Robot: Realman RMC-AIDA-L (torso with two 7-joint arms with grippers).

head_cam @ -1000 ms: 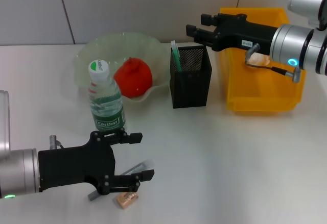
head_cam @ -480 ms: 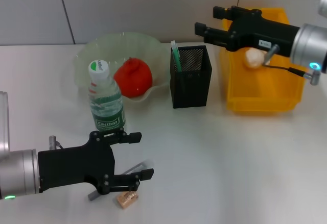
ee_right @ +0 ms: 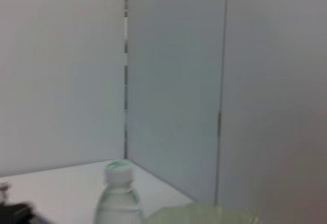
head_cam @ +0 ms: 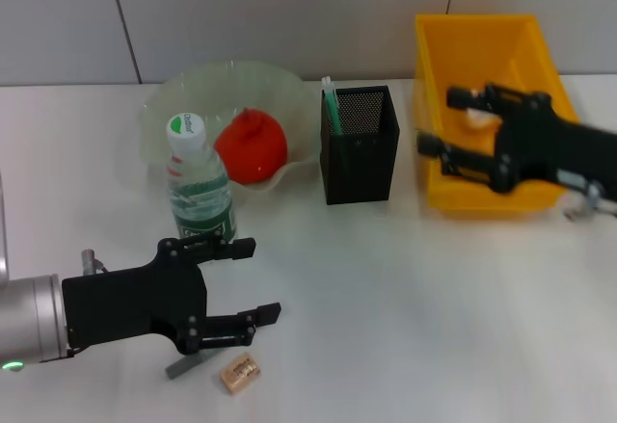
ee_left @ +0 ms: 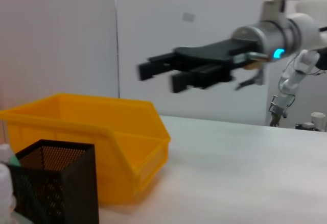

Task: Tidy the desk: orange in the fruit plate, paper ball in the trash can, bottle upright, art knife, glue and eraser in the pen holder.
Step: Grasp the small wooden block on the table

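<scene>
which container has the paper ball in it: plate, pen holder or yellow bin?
The yellow bin, on the robot's right of the black mesh pen holder: a pale paper ball shows inside it. The fruit plate holds only the orange.

I'm looking at a lab-like test room: bare white table (head_cam: 405, 288), plain grey panelled walls (head_cam: 280, 9), a yellow parts bin (head_cam: 482, 42).

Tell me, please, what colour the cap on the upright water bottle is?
White with green print, clearest in the head view: bottle cap.
</scene>
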